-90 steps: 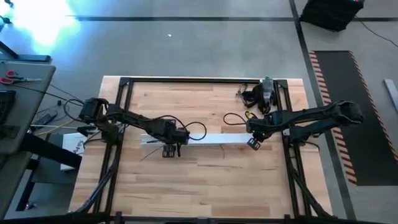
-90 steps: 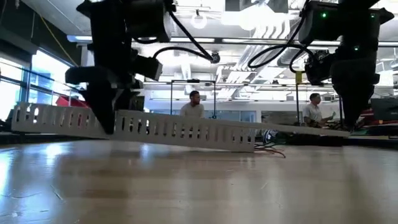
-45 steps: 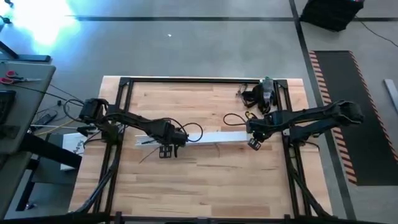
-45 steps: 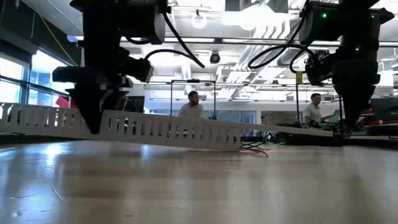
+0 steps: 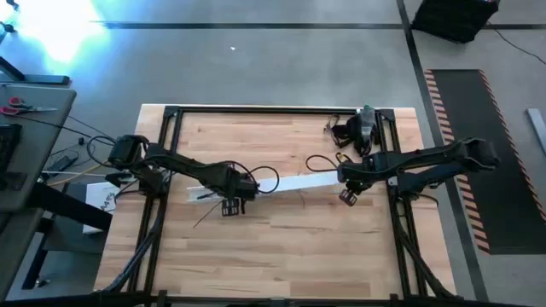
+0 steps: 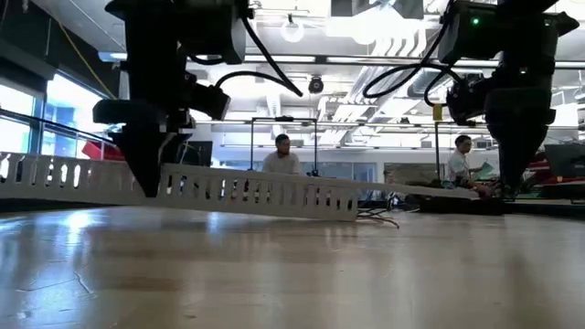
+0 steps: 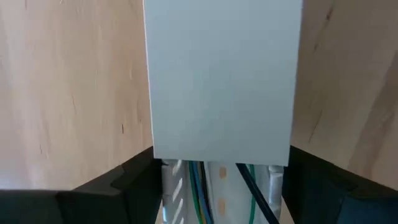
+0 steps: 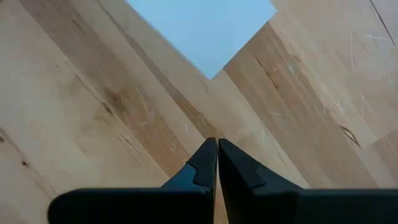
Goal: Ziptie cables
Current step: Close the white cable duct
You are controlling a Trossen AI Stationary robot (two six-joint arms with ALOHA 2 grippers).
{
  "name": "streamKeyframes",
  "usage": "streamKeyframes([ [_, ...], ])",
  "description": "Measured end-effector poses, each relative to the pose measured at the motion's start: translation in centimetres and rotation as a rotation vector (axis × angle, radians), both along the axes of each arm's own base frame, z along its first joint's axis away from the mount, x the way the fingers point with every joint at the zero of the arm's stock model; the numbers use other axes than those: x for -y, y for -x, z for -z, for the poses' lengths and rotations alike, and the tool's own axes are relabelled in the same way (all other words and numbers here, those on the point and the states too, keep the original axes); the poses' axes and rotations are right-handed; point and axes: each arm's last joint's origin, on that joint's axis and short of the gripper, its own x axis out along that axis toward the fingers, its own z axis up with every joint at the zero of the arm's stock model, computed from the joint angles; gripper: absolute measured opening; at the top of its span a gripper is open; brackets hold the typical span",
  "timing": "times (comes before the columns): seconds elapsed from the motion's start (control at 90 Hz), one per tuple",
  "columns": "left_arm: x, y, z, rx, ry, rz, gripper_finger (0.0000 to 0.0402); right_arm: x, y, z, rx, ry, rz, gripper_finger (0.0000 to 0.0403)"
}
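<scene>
Cables (image 7: 205,193) lying inside the slotted channel (image 6: 265,192), green, blue and dark strands visible in the left wrist view under the near end of the cover strip (image 7: 221,74); a few loose ends trailing out past the channel's far end onto the table (image 5: 290,247) in the low view (image 6: 379,217). Channel tilted across mid-table, its left end held up off the wood, running left to right, its right part angled slightly toward the far side. Cover strip lying loose over the channel's right part and jutting out past its right end, flat and white, hiding most of the run.

Left gripper (image 5: 229,198) positioned near the channel's middle, fingers (image 7: 134,180) set to either side of the channel walls, closed on it. In the low view, same gripper (image 6: 151,178) gripping the channel near its middle.

Right gripper (image 5: 348,193) just off the strip's right end, over bare wood. Fingertips (image 8: 205,163) pressed together, nothing between them; corner of the white strip (image 8: 202,31) visible beyond, apart from the tips.

Two people (image 6: 281,155) seated in the room behind the table, well away.
</scene>
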Motion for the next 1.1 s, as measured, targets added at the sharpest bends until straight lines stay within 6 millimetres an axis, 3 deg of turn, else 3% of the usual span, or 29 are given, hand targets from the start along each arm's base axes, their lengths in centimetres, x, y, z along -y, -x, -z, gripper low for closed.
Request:
streamKeyframes([
  [0.3, 0.0, -0.6, -1.1, 0.004, -0.003, 0.075, 0.0281, 0.0, 0.0, 0.0, 0.003, 0.000, 0.000, 0.0000],
  [0.578, 0.0, -0.2, -2.2, -0.065, -0.001, 0.039, 0.0296, 0.0, -0.1, 0.0, 0.006, 0.004, -0.018, 0.0000],
  [1.1, 0.1, 1.5, 1.2, -0.099, -0.042, 0.072, 0.0285, 0.0, 0.8, 1.6, -0.032, -0.008, -0.027, 0.0000],
])
